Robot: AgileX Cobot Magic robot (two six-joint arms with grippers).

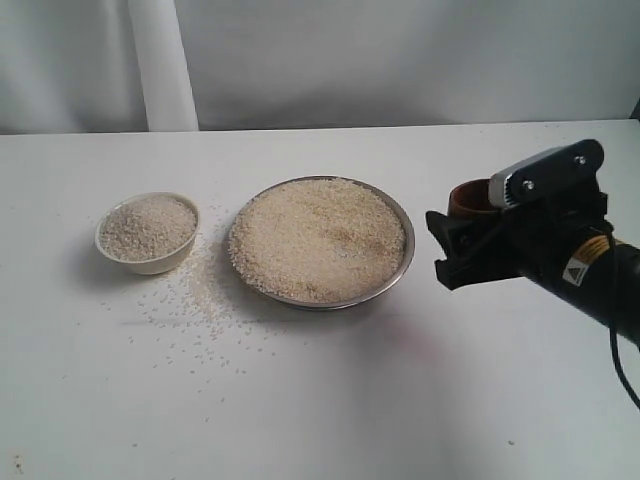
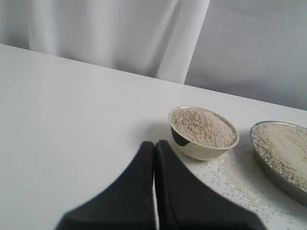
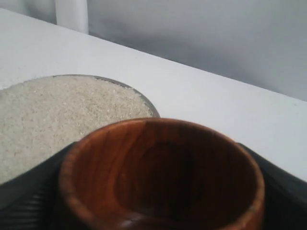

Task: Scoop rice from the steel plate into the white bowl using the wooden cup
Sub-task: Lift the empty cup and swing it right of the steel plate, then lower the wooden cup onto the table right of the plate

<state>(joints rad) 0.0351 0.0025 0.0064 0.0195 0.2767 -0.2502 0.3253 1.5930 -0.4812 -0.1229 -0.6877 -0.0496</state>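
White table [image 1: 320,420] before a pale draped curtain [image 1: 400,60]. The steel plate [image 1: 398,278] sits mid-table, heaped with rice [image 1: 320,238]; the full white bowl [image 1: 150,265] stands left of it, loose grains [image 1: 200,300] between. The right gripper [image 1: 458,232] hovers right of the plate, clasping the wooden cup [image 3: 158,172]; the left gripper [image 2: 154,146] is closed, empty

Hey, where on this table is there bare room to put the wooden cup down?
Bare table lies on the near side of the steel plate toward the right, and behind the plate and white bowl up to the curtain. Crowded: the gap between bowl and plate, and the near side of the bowl, where spilled rice lies scattered.
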